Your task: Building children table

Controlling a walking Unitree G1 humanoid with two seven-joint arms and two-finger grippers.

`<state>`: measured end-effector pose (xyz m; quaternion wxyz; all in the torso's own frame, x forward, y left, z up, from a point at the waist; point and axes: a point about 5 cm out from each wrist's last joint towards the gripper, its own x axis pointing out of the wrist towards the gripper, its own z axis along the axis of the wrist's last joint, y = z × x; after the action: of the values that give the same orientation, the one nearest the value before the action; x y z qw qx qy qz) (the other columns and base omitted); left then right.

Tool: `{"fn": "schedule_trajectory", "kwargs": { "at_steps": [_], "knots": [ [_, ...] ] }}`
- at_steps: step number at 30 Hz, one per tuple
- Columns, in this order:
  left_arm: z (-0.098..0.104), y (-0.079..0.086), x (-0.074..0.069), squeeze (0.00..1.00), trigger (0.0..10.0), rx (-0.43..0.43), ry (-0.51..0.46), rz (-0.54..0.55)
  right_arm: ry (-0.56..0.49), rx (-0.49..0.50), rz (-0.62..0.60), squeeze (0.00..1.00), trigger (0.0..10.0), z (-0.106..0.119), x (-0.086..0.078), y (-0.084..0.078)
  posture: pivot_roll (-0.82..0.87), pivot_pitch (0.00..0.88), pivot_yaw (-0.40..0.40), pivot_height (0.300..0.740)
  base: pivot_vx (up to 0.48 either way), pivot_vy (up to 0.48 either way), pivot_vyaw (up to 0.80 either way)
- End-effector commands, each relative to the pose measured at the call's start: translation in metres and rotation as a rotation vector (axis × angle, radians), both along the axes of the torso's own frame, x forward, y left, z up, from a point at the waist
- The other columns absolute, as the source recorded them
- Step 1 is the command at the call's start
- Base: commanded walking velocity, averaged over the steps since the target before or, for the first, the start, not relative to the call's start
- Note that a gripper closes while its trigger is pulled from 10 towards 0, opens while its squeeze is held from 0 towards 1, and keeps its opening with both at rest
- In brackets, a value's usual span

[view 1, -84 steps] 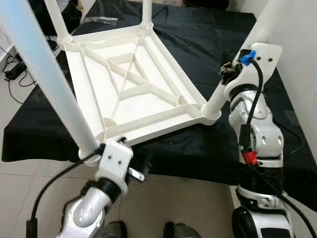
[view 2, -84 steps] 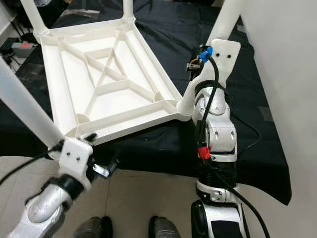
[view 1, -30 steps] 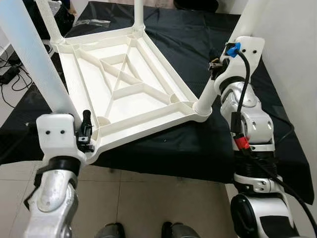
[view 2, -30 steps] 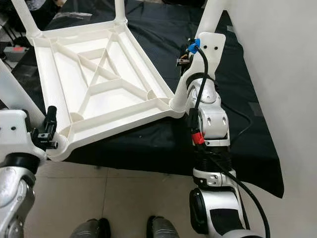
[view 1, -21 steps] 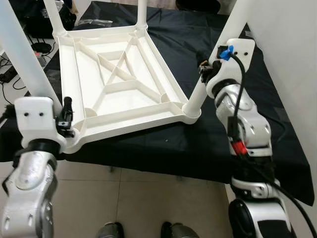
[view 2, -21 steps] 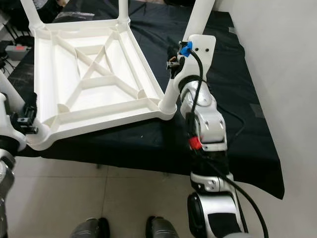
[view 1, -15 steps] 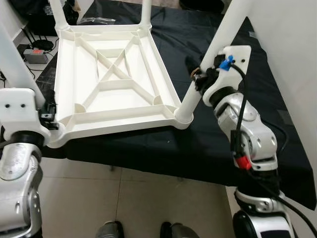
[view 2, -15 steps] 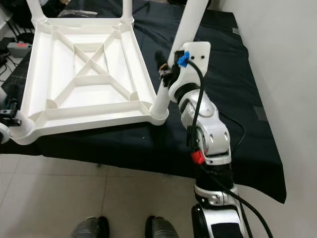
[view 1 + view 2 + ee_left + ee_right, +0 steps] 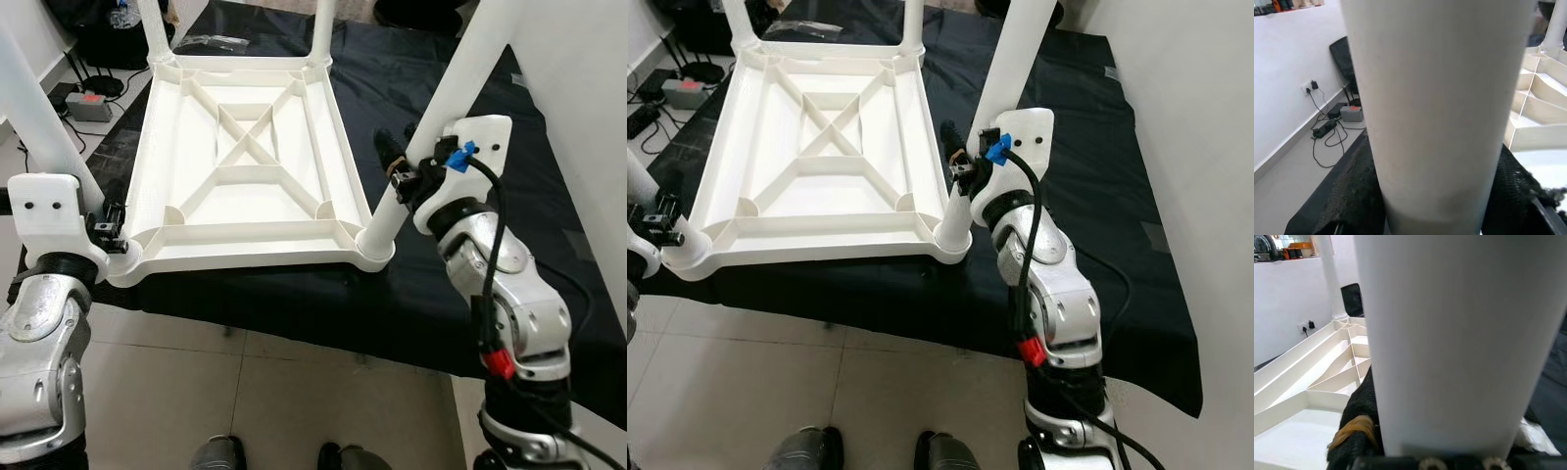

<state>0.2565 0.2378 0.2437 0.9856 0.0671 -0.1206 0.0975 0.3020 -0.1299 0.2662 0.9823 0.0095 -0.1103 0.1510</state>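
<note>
Tabletop (image 9: pixel 245 186) lies upside down on the black-draped bench (image 9: pixel 460 294), its long axis running away from the near edge, legs pointing up. Left tool (image 9: pixel 110 235) pinches the near-left leg (image 9: pixel 44 113); right tool (image 9: pixel 402 176) pinches the near-right leg (image 9: pixel 446 108).

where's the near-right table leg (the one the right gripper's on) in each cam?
Left eye: near-right leg rises from the tabletop's near-right corner, right of centre, right gripper around it.
Right eye: same leg, centre, slanting up.
Left wrist: not that leg; the near-left leg is close up.
Right wrist: leg close up in the foreground.
Shared landmark: X-ribbed tabletop underside.
</note>
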Motion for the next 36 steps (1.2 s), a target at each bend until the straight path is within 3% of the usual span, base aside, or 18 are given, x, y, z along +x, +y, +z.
{"fn": "schedule_trajectory", "kwargs": {
  "at_steps": [1, 5, 10, 11, 12, 13, 14, 15, 16, 17, 18, 25, 32, 33, 34, 36],
  "knots": [
    [0.018, -0.016, 0.005, 0.0, 0.0, 0.022, -0.101, -0.117, 0.154, -0.038, 0.099, 0.0, 0.0, -0.028, -0.004, 0.015, -0.01, 0.19, -0.109, 0.74, 0.0, 0.0, 0.0],
    [0.023, -0.009, 0.01, 0.0, 0.0, 0.039, -0.119, -0.114, 0.152, -0.025, 0.134, 0.0, 0.0, -0.027, -0.007, 0.02, -0.01, 0.187, -0.111, 0.74, 0.0, 0.0, 0.0],
    [0.038, 0.017, 0.018, 0.0, 0.0, 0.088, -0.161, -0.036, 0.155, -0.011, 0.21, 0.0, 0.0, -0.028, -0.013, 0.035, -0.01, 0.185, -0.114, 0.74, 0.0, 0.0, 0.0],
    [0.041, 0.023, 0.02, 0.0, 0.0, 0.097, -0.167, -0.014, 0.156, -0.011, 0.227, 0.0, 0.4, -0.027, -0.013, 0.037, -0.01, 0.183, -0.115, 0.74, 0.0, 0.0, 0.0],
    [0.043, 0.028, 0.021, 0.0, 0.0, 0.106, -0.171, 0.009, 0.154, -0.016, 0.233, 0.0, 7.3, -0.027, -0.013, 0.039, -0.01, 0.183, -0.116, 0.74, 0.0, 0.0, 0.0],
    [0.043, 0.028, 0.021, 0.0, 0.0, 0.106, -0.171, 0.009, 0.154, -0.016, 0.233, 0.0, 7.3, -0.027, -0.013, 0.039, -0.01, 0.183, -0.116, 0.74, 0.0, 0.0, 0.0],
    [0.045, 0.034, 0.022, 0.0, 1.7, 0.114, -0.174, 0.037, 0.158, -0.008, 0.251, 0.0, 10.0, -0.027, -0.014, 0.042, -0.01, 0.185, -0.116, 0.74, 0.0, 0.0, 0.0],
    [0.045, 0.034, 0.022, 0.0, 1.7, 0.114, -0.174, 0.037, 0.158, -0.008, 0.251, 0.0, 10.0, -0.027, -0.014, 0.042, -0.01, 0.185, -0.116, 0.74, 0.0, 0.0, 0.0],
    [0.046, 0.038, 0.023, 0.0, 7.1, 0.117, -0.174, 0.062, 0.16, -0.012, 0.264, 0.0, 10.0, -0.027, -0.014, 0.044, -0.01, 0.185, -0.117, 0.74, 0.0, 0.0, 0.0],
    [0.046, 0.038, 0.023, 0.0, 7.1, 0.117, -0.174, 0.062, 0.16, -0.012, 0.264, 0.0, 10.0, -0.027, -0.014, 0.044, -0.01, 0.185, -0.117, 0.74, 0.0, 0.0, 0.0],
    [0.047, 0.041, 0.024, 0.0, 10.0, 0.118, -0.174, 0.079, 0.162, -0.014, 0.272, 1.0, 10.0, -0.027, -0.014, 0.045, -0.01, 0.185, -0.117, 0.74, 0.0, 0.0, 0.0],
    [0.05, 0.049, 0.037, 0.0, 10.0, 0.171, -0.178, 0.118, 0.174, -0.018, 0.319, 1.0, 10.0, -0.032, -0.017, 0.047, -0.02, 0.192, -0.117, 0.74, 0.0, 0.0, 0.0],
    [0.046, 0.066, 0.05, 0.03, 10.0, 0.191, -0.162, 0.178, 0.21, -0.073, 0.333, 1.0, 10.0, -0.045, -0.021, 0.035, -0.04, 0.191, -0.107, 0.74, 0.0, 0.0, 0.0],
    [0.044, 0.07, 0.054, 0.3, 10.0, 0.191, -0.15, 0.193, 0.227, -0.095, 0.331, 1.0, 10.0, -0.049, -0.022, 0.029, -0.05, 0.19, -0.104, 0.74, 0.0, 0.0, 0.0],
    [0.041, 0.074, 0.056, 1.0, 10.0, 0.19, -0.141, 0.2, 0.241, -0.112, 0.325, 1.0, 10.0, -0.053, -0.023, 0.025, -0.05, 0.19, -0.104, 0.74, 0.0, 0.0, 0.0],
    [0.037, 0.076, 0.059, 1.0, 10.0, 0.188, -0.124, 0.205, 0.26, -0.129, 0.324, 1.0, 10.0, -0.057, -0.024, 0.021, -0.05, 0.189, -0.101, 0.74, 0.0, 0.0, 0.0]
  ]
}}
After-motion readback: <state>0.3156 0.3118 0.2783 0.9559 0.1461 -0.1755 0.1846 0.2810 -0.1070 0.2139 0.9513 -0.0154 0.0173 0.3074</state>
